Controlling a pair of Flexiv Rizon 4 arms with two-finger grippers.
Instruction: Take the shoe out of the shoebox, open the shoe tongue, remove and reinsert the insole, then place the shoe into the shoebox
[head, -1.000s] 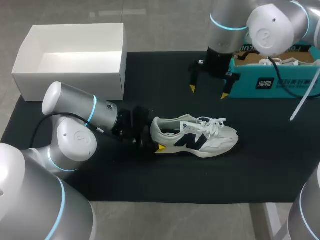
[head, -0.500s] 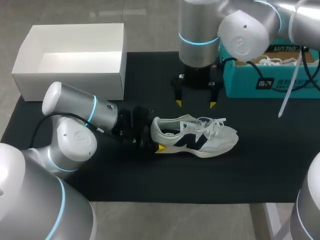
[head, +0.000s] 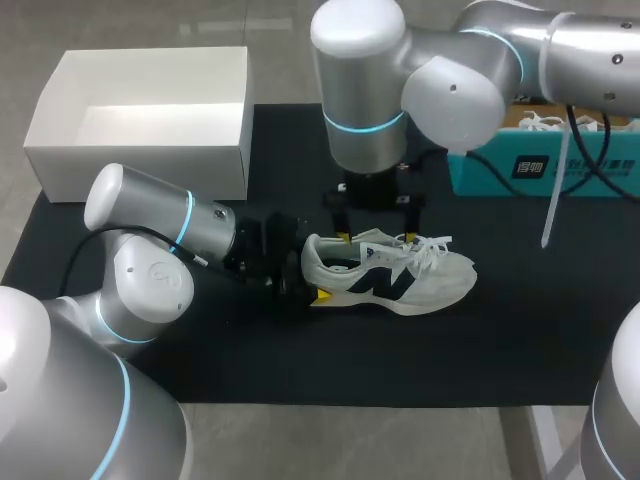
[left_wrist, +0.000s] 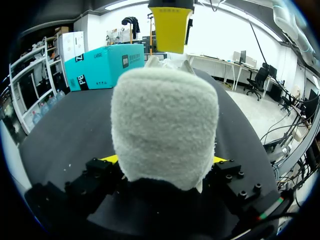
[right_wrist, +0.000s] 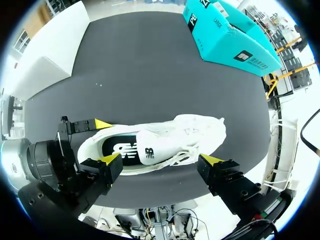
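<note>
1. The shoe (head: 390, 275) is off-white, with a large navy N logo on its side.
2. Its laces (head: 428, 248) are white.
3. The shoebox (head: 545, 165) is teal with a dark label.
4. The box (head: 140, 120) is plain white.
5. The mat (head: 300, 350) is black.
6. My fingertips (right_wrist: 109, 161) are bright yellow.
7. My right arm (head: 365, 60) is silver-grey with a light-blue ring.

You're at a test bench in a robotics lab, not a home or a shop. Two heavy grey-and-white arms with glowing blue rings at their joints, the left arm (head: 150, 275) and the right arm (head: 365, 90), share one table (head: 330, 360) covered in plain black matting. What lies on it looks like a staged trial set rather than everyday clutter: an open white box (head: 140, 165), a teal shoebox (head: 480, 172) and a single white shoe (head: 440, 280).
</note>
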